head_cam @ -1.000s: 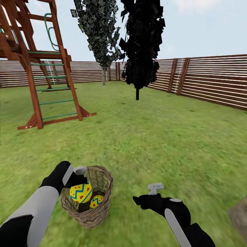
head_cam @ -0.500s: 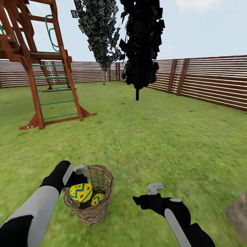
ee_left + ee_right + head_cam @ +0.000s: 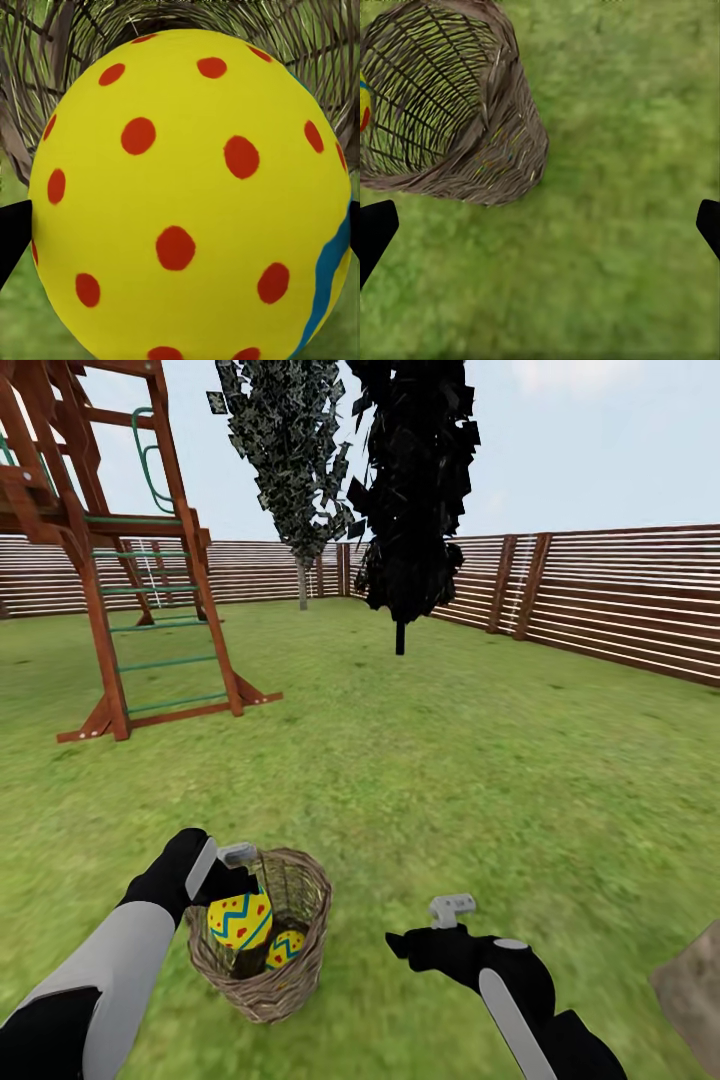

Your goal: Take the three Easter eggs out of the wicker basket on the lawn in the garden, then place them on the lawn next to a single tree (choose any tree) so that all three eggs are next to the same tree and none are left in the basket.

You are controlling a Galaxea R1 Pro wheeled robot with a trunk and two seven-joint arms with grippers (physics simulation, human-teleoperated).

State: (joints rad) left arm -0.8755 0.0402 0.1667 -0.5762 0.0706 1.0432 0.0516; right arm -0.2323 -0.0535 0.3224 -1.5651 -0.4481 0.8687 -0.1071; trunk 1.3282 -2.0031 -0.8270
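The left gripper (image 3: pixel 232 875) is closed around one Easter egg (image 3: pixel 239 918) and holds it at the mouth of the wicker basket (image 3: pixel 290 980), at about 9 o'clock of the rim. In the left wrist view this egg (image 3: pixel 191 199) sits between the two dark fingers, one at each side, so the grip looks firm and centred. I judge the egg is held there because it is being lifted out – it is not yet clear of the rim. A second egg (image 3: pixel 285 948) lies deeper in the basket; a third I cannot see. The right gripper (image 3: pixel 440 925) hangs over the lawn (image 3: pixel 480 780) at 3 o'clock of the basket, with its fingers wide apart and holding nothing, probably waiting for its turn.
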